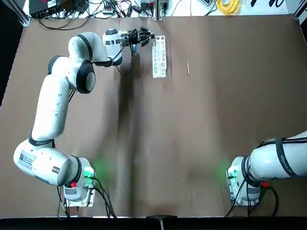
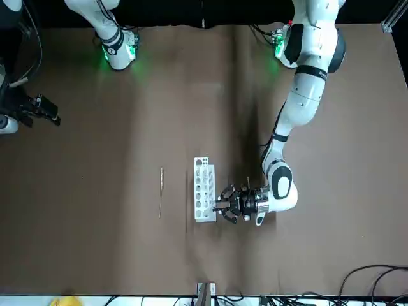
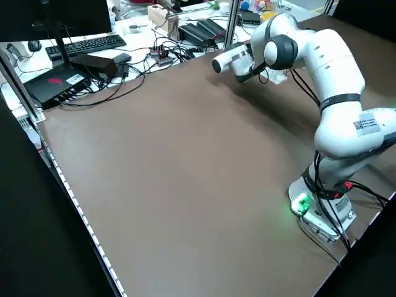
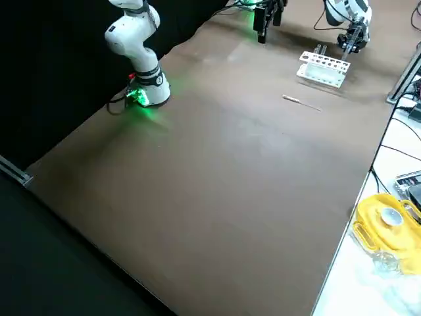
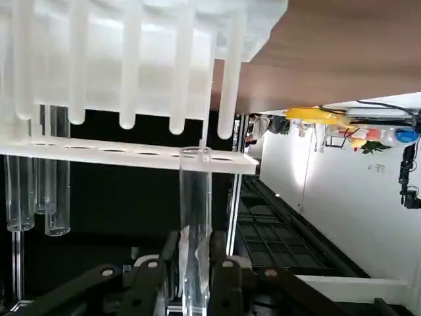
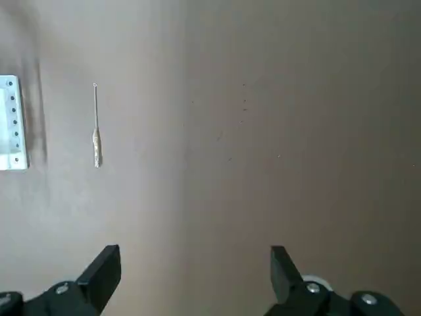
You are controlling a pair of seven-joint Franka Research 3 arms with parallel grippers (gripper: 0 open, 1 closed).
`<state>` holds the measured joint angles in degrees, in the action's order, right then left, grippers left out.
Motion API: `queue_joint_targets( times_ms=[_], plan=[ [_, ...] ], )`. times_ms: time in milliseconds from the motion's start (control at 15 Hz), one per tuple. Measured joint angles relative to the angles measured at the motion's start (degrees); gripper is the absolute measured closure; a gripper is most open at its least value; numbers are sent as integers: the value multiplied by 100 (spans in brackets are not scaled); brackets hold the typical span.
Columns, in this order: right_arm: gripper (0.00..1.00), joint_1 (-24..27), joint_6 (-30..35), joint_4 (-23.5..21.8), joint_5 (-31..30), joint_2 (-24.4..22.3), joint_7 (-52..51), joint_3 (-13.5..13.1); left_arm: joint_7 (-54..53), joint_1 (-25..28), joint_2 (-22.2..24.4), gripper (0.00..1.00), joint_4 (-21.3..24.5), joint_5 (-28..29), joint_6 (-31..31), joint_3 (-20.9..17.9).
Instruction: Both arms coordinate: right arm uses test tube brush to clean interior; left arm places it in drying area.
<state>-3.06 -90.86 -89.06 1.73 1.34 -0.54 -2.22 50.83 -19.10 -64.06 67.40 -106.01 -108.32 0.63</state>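
The drying area is a white rack (image 1: 159, 56) (image 2: 204, 189) at the table's far edge. My left gripper (image 1: 147, 36) (image 2: 221, 208) sits level beside the rack's far end. It is shut on a clear test tube (image 5: 195, 217), whose open mouth reaches the rack's edge (image 5: 131, 66). A few other clear tubes (image 5: 33, 178) hang in the rack. The test tube brush (image 1: 187, 62) (image 2: 160, 191) (image 6: 97, 128) lies flat on the table to the right of the rack, untouched. My right gripper (image 6: 195, 263) (image 2: 50, 115) hovers open and empty high over the table's right side.
Cables and electronics (image 1: 86, 7) line the far edge behind the rack. A yellow object (image 4: 388, 220) rests on the white bench beyond the table. The arm bases (image 1: 79, 184) (image 1: 242, 184) stand at the near edge, with bare brown tabletop between them.
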Motion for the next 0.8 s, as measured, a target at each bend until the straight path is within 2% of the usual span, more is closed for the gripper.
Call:
queue_joint_targets(
  times_ms=[800],
  plan=[
    [0, 5, 0, -3, -6, 0, 0, -3, -78, -11, -64, 77, -107, 0, -131, 0]
  ],
)
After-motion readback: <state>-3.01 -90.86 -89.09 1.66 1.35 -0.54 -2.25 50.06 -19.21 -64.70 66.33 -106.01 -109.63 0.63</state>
